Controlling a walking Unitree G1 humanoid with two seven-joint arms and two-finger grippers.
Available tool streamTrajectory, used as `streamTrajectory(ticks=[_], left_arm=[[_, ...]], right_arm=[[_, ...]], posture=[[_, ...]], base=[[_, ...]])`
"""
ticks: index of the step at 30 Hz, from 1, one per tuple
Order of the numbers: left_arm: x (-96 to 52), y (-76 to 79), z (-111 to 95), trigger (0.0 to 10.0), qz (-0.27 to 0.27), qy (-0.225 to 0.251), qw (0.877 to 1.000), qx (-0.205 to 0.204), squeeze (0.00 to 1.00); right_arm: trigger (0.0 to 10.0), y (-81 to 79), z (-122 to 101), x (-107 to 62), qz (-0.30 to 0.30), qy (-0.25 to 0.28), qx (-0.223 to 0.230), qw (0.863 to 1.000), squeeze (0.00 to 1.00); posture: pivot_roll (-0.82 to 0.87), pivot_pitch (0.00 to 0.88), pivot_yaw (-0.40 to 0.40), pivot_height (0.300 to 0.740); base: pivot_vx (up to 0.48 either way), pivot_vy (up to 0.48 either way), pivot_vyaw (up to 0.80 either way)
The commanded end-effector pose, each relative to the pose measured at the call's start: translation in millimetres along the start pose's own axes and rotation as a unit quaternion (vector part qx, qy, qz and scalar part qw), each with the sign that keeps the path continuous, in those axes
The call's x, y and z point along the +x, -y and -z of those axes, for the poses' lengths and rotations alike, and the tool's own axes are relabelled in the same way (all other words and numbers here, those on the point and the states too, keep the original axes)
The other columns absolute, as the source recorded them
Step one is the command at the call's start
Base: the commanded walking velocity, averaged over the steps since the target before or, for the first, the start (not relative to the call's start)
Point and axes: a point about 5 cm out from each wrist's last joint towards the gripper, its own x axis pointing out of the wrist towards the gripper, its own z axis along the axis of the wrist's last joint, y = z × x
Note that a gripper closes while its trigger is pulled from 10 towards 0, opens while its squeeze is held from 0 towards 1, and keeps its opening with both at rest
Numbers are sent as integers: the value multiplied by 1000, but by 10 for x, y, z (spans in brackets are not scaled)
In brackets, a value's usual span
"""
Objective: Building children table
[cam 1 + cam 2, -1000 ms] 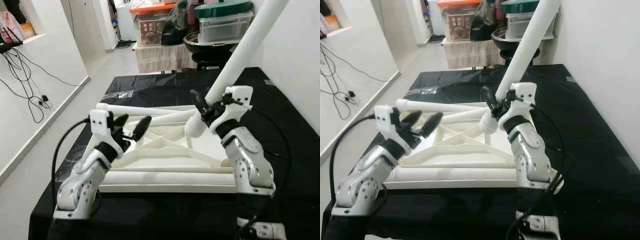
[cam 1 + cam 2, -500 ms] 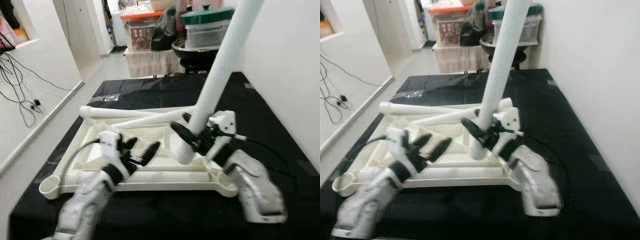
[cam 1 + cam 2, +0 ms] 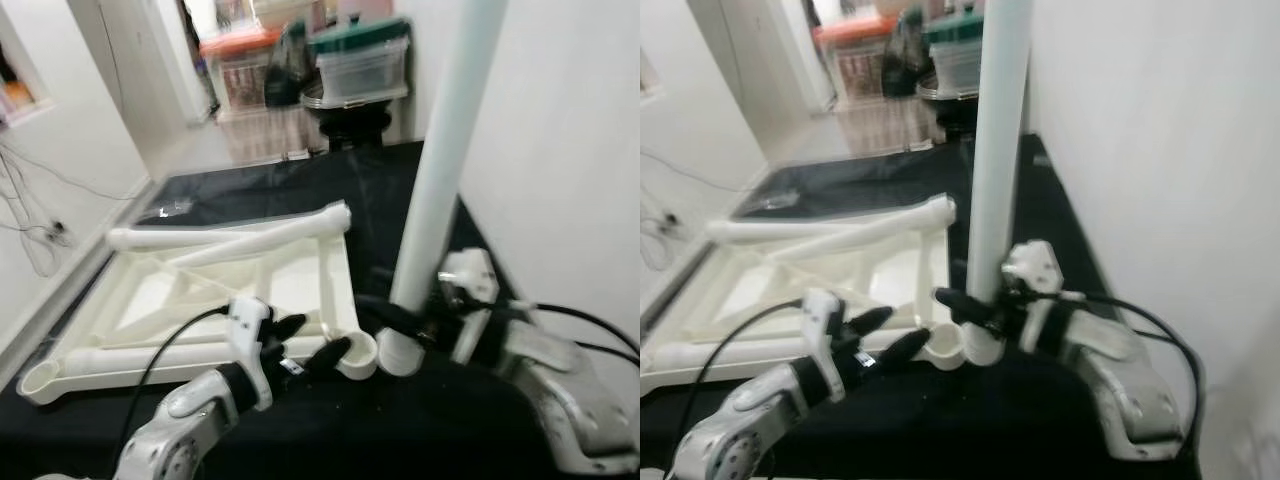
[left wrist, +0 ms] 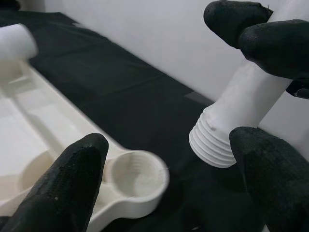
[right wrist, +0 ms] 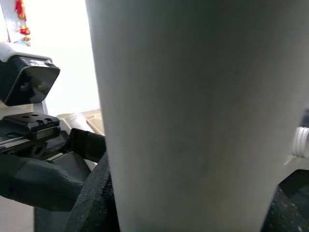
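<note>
Right gripper clamps the table leg upright beside the corner socket.
Left gripper open wide; I judge the leg light, stiff, slick: grip low, near its threaded end.

- One white tabletop frame lies upside down in front of me.
- One corner socket sits between my left pincer's spread fingers.
- Four table legs: one upright leg in my right pincer, three loose legs lying on the frame.
</note>
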Motion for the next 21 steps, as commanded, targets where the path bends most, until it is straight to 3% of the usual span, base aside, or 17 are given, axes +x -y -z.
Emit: streamTrajectory(ticks=[1,10,21], left_arm=[[-73,-86,49,10000,-26,-24,999,7,0],[-172,-36,110,10000,-32,-44,998,25,0],[-235,25,146,10000,-9,-57,997,53,0]], right_arm=[[10000,-82,-44,65,-30,10,0,999,0],[10000,-71,-78,82,-43,3,-8,999,0],[10000,45,-102,114,-12,7,-15,1000,0]], posture=[[-76,22,107,740],[-64,50,104,740],[-54,65,111,740]], base=[[0,0,0],[0,413,0],[0,0,0]])
